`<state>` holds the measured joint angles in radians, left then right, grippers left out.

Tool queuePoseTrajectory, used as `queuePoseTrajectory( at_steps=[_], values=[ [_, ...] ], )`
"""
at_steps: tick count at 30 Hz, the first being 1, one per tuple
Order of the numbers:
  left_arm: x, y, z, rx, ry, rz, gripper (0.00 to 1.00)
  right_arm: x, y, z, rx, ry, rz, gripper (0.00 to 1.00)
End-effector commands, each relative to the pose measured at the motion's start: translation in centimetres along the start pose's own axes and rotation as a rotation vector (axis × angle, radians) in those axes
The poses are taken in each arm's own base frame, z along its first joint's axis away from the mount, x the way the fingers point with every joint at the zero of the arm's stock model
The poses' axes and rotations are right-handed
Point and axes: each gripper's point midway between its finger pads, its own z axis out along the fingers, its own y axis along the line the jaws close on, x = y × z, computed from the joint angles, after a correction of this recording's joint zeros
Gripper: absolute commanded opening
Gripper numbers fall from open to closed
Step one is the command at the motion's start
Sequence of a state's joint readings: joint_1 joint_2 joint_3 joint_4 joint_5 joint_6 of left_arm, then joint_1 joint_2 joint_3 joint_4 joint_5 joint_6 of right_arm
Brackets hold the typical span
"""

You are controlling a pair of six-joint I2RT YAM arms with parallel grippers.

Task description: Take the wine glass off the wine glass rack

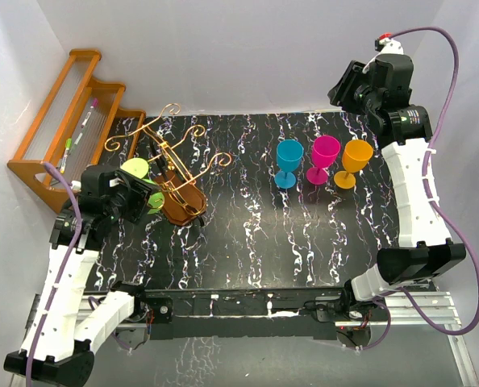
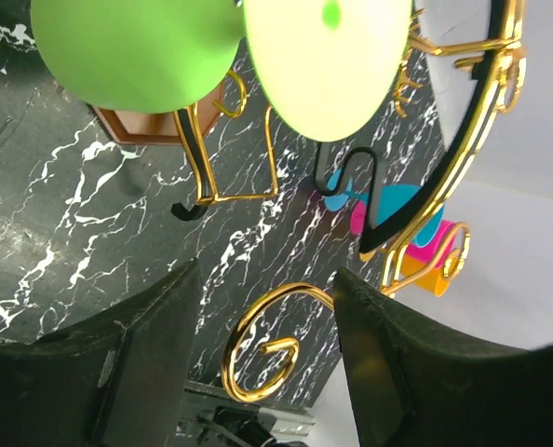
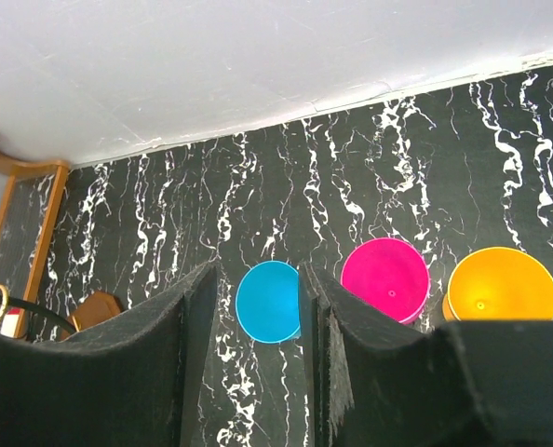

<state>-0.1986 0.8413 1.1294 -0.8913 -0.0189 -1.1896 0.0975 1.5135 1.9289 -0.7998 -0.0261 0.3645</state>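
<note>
Green glass (image 1: pixel 136 169) is on the rack (image 1: pixel 177 179), at the rack's left side, left part of the table (image 1: pixel 256 242). The rack's brown base (image 1: pixel 181 203) sits on the table, with gold scrolls curling out behind and to the right.

Left end effector (image 1: pixel 133 198) is right beside the glass. In the left wrist view its fingers (image 2: pixel 141 358) are apart, with a gold scroll (image 2: pixel 258 358) between them. The glass (image 2: pixel 328 60) sits past the tips, not clamped; can't tell if it touches them.

Right end effector (image 1: pixel 346 85) is raised at the far right, well apart from the rack. Its fingers (image 3: pixel 197 317) are apart and hold nothing.

Blue glass (image 1: pixel 289 161), pink glass (image 1: pixel 325 156) and orange glass (image 1: pixel 356 160) stand upright in a row on the right part of the table.

Wooden shelf (image 1: pixel 66 105) stands on the far-left table end, left of the rack.
</note>
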Motion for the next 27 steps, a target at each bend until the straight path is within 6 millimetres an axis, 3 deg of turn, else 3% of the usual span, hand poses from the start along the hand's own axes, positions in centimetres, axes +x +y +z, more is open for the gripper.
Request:
queuePoseTrajectory(
  at_steps=[1,8,11,13,15,17,20,22,24,27],
  values=[
    [-2.0,-1.8,-1.7,0.027,-0.083,-0.015,0.56,-3.5,1.9,-1.7,-0.075,-0.12,-0.034,0.42],
    [-6.2,-4.7,-3.2,-0.009,-0.224,0.157,0.56,-3.6,2.6,-1.5,-0.111,-0.125,-0.046,0.42],
    [-8.9,-7.9,-4.3,0.009,-0.306,0.242,0.54,-3.8,3.1,-1.7,-0.137,-0.126,-0.051,0.42],
    [-10.7,-11.2,-4.9,0.054,-0.355,0.299,0.54,-3.9,3.5,-1.8,-0.158,-0.128,-0.054,0.42],
    [-12.0,-13.9,-4.8,0.08,-0.385,0.362,0.53,-4.0,4.0,-1.9,-0.182,-0.127,-0.058,0.42],
    [-13.5,-15.2,-3.9,0.063,-0.366,0.377,0.52,-3.8,4.5,-1.8,-0.207,-0.121,-0.063,0.42],
    [-17.1,-13.5,-1.7,0.099,-0.2,0.222,0.48,-3.6,5.3,-1.7,-0.247,-0.109,-0.073,0.42],
    [-18.7,-12.1,-2.2,0.153,-0.173,0.123,0.46,-3.6,5.6,-1.6,-0.261,-0.109,-0.08,0.42],
    [-19.0,-10.7,-3.2,0.176,-0.168,0.057,0.46,-3.7,5.9,-1.6,-0.273,-0.109,-0.085,0.42],
    [-16.9,-7.9,-3.2,0.189,-0.077,-0.044,0.47,-3.7,6.4,-1.6,-0.295,-0.107,-0.088,0.42]
  ],
)
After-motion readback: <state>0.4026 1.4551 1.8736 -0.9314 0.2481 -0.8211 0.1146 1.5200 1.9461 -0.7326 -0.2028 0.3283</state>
